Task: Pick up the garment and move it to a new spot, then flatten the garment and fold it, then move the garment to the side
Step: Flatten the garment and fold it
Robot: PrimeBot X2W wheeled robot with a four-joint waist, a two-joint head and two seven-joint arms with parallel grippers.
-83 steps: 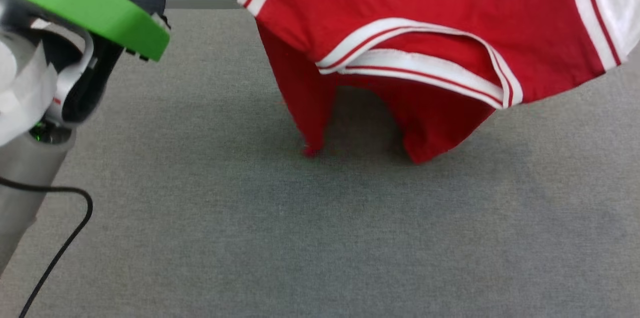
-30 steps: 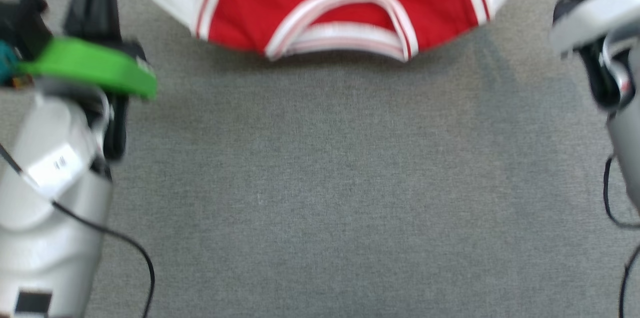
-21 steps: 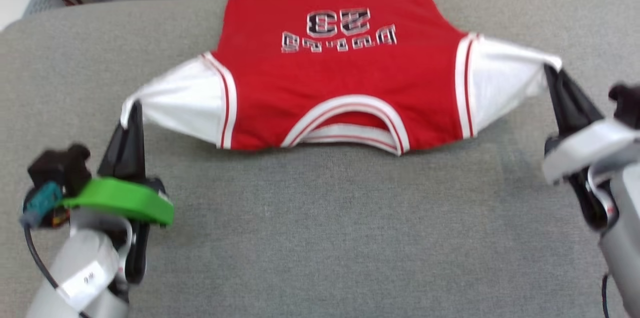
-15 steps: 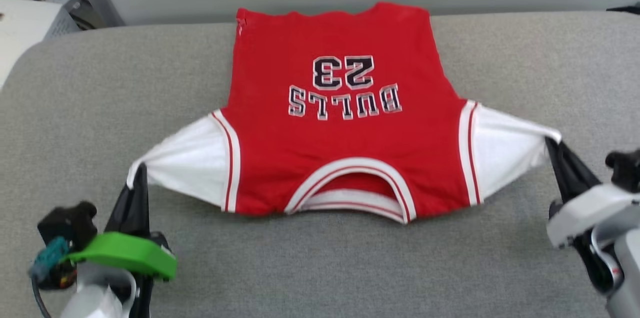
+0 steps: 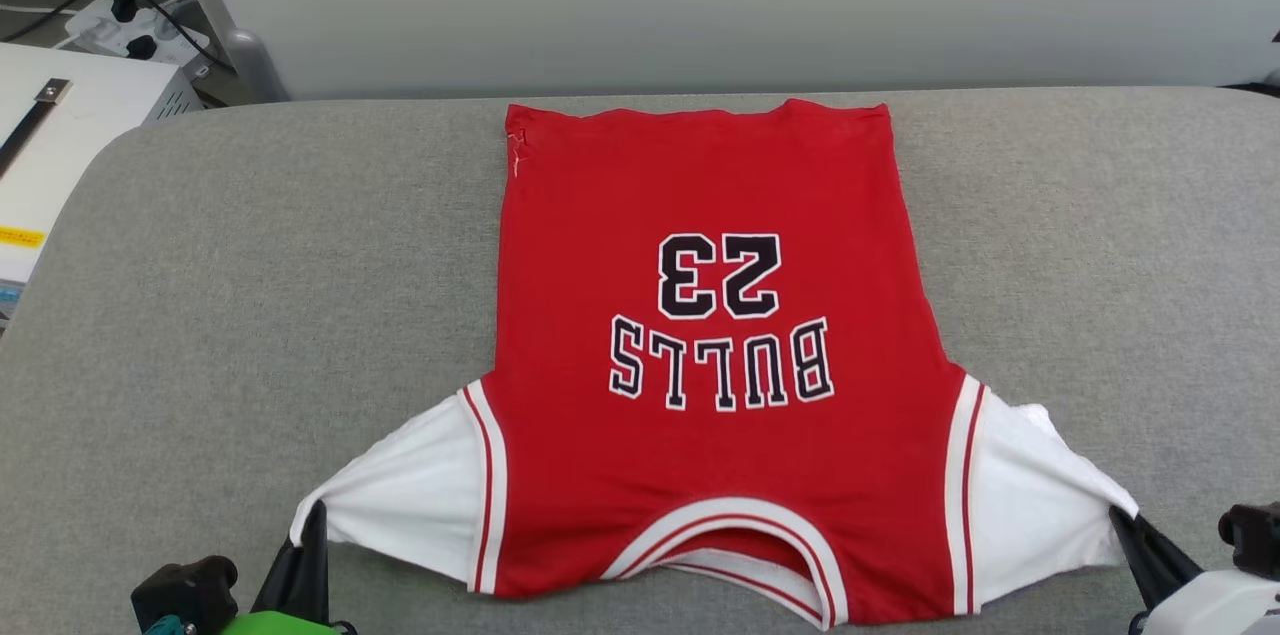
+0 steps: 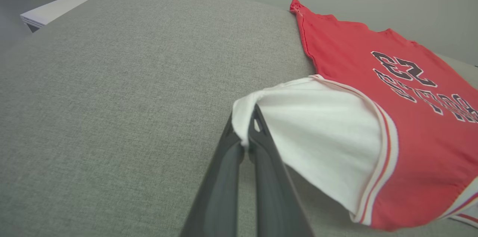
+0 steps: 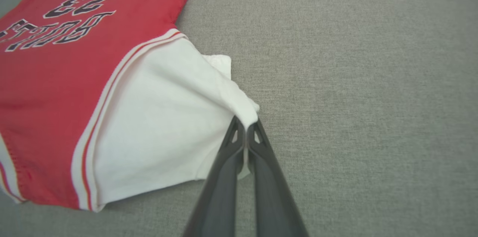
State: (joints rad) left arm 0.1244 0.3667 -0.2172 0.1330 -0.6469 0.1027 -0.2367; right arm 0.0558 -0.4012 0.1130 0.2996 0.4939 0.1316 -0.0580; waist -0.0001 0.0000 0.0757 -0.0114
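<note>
The left gripper (image 6: 249,127) has its two dark fingers (image 6: 220,181) pressed together on the outer tip of the left-hand sleeve (image 5: 410,495), with white cloth pinched between the tips. The right gripper (image 7: 246,122) is clamped the same way on the tip of the right-hand sleeve (image 7: 164,117), jaws closed with no gap but the fabric. Both sleeve tips are lifted a little off the table (image 5: 250,265), so each sleeve tents up from the body to the fingertips.

The garment (image 5: 700,195) lies in the middle of the grey fabric-covered table, printed side up. Its hem reaches the far edge and its striped collar (image 5: 740,535) sits at the near edge, between the two grippers.

Nearly three seconds ago it hung in the air by its sleeve tips, the red body drooping and just brushing the table. Now the body is spread flat. Half a second ago both grippers already gripped the same sleeve tips, and that has not changed. The right-hand sleeve now shows a small crumpled fold near its upper edge. The head camera has tipped up since then, so the far edge and the wall (image 5: 700,5) sit lower in its view.

By count: one garment, two white sleeves, two grippers of two fingers each, two black numerals (image 5: 718,275) above one word. Off the far left corner stand one white cabinet (image 5: 90,105) and one power strip (image 5: 135,27).
</note>
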